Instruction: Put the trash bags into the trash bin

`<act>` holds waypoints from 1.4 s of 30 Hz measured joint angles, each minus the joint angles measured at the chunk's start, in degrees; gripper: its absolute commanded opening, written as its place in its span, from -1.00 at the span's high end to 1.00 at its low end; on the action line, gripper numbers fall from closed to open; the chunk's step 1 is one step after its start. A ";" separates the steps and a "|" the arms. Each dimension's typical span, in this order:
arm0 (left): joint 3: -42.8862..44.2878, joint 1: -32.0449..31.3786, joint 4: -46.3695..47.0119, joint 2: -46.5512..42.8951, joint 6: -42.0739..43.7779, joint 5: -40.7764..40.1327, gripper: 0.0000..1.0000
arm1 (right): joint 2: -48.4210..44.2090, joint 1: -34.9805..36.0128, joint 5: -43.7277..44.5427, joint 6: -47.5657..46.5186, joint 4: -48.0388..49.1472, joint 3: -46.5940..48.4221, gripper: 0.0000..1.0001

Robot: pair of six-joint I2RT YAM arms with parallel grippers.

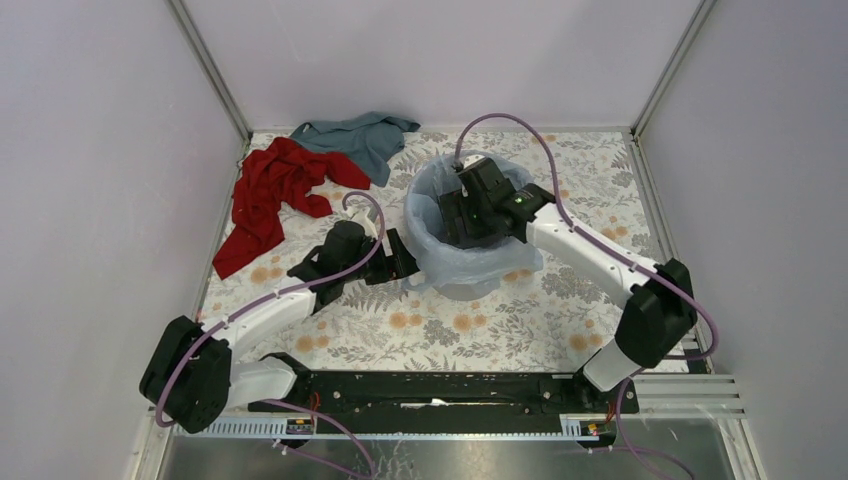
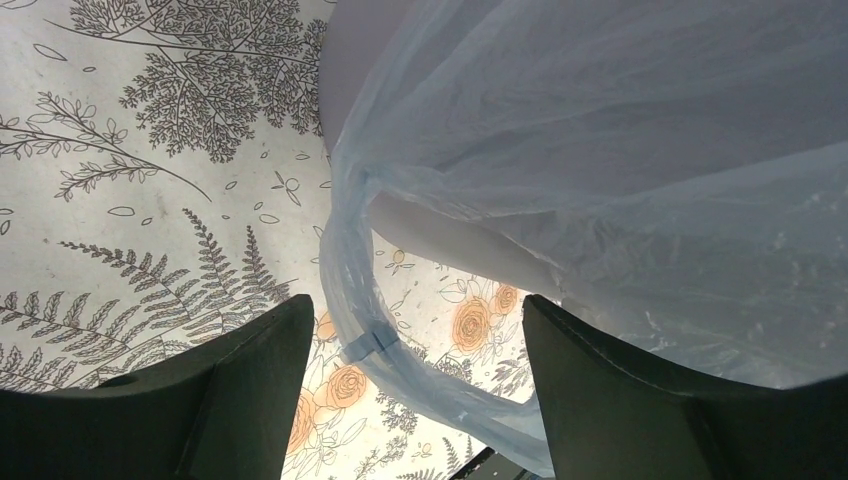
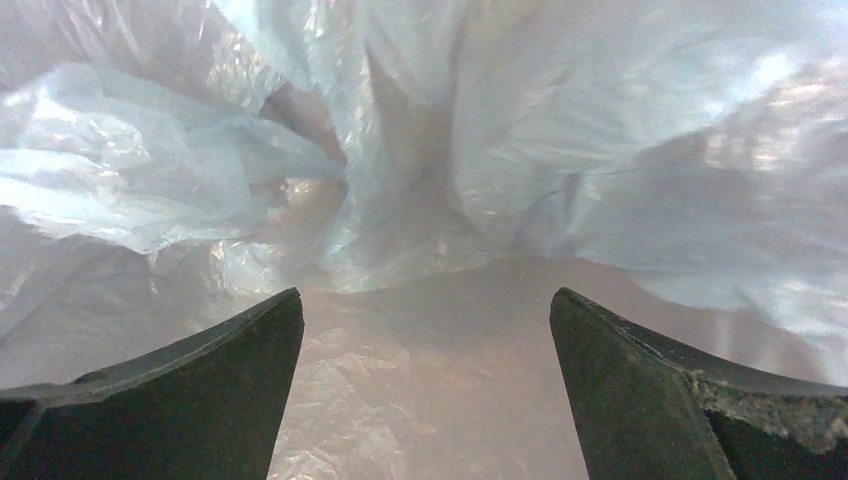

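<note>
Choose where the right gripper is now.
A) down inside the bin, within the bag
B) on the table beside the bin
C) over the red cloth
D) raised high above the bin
A: the top view shows the right gripper reaching down into the bin, and its own camera sees the bag all around it.

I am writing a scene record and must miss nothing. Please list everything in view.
trash bag: one, pale blue, lining the bin, draped over its rim
trash bin: one, light grey, near the table's middle
red cloth: one, red, far left of table
teal-grey cloth: one, teal-grey, far edge, next to red cloth
table: one, floral pattern, under everything
left fingers: two, black, open, outside the bin by the bag's hanging edge
right fingers: two, black, open, inside the lined bin
</note>
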 measured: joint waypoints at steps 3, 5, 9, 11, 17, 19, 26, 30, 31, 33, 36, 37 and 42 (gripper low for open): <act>0.00 0.00 0.04 0.59 0.07 -0.09 -0.53 | -1.25 0.00 3.26 -0.55 0.42 0.81 -0.94; 0.00 0.00 0.07 1.33 0.04 -0.07 -0.52 | -0.87 0.00 4.94 -0.59 1.99 0.85 -0.74; 0.00 -0.02 0.09 1.55 -0.02 -0.02 -0.60 | 1.95 0.00 8.63 -0.55 7.74 -1.14 -0.68; -0.02 -0.07 -0.15 0.98 -0.09 -0.09 -0.71 | 4.55 0.00 9.86 -0.48 9.94 -2.29 -0.80; -0.02 -0.13 -3.91 -3.65 1.18 -2.29 -0.85 | 10.23 0.00 11.87 -0.35 12.68 -5.77 -0.93; 0.00 -0.13 -5.68 -5.05 2.08 -3.67 -0.89 | 10.08 0.00 12.00 -0.35 12.57 -5.79 -0.99; 1.16 -0.11 -10.54 -7.30 4.66 -8.31 -0.90 | 1.40 0.00 10.82 -0.55 7.87 -5.70 -0.99; 2.27 -0.11 -10.67 -7.28 4.98 -9.11 -0.87 | -7.48 0.00 8.52 -0.48 5.35 -5.38 -0.99; 2.43 -0.11 -10.67 -7.17 4.98 -9.14 -0.87 | -9.33 0.00 8.11 -0.48 5.03 -5.20 -0.99; 2.71 -0.11 -10.43 -6.38 4.98 -9.14 -0.87 | -13.33 0.02 6.58 -0.31 4.26 -4.76 -0.99; 3.39 -0.11 -10.14 -4.31 4.98 -9.14 -0.88 | -18.05 0.00 4.81 0.17 3.13 -4.20 -0.99; 3.65 -0.11 -10.10 -3.76 5.01 -9.14 -0.88 | -19.91 0.00 3.93 0.48 2.71 -4.00 -0.99; 7.54 0.26 -10.05 -0.09 6.10 -9.09 -0.88 | -27.78 0.02 2.64 0.92 3.30 -4.15 -0.99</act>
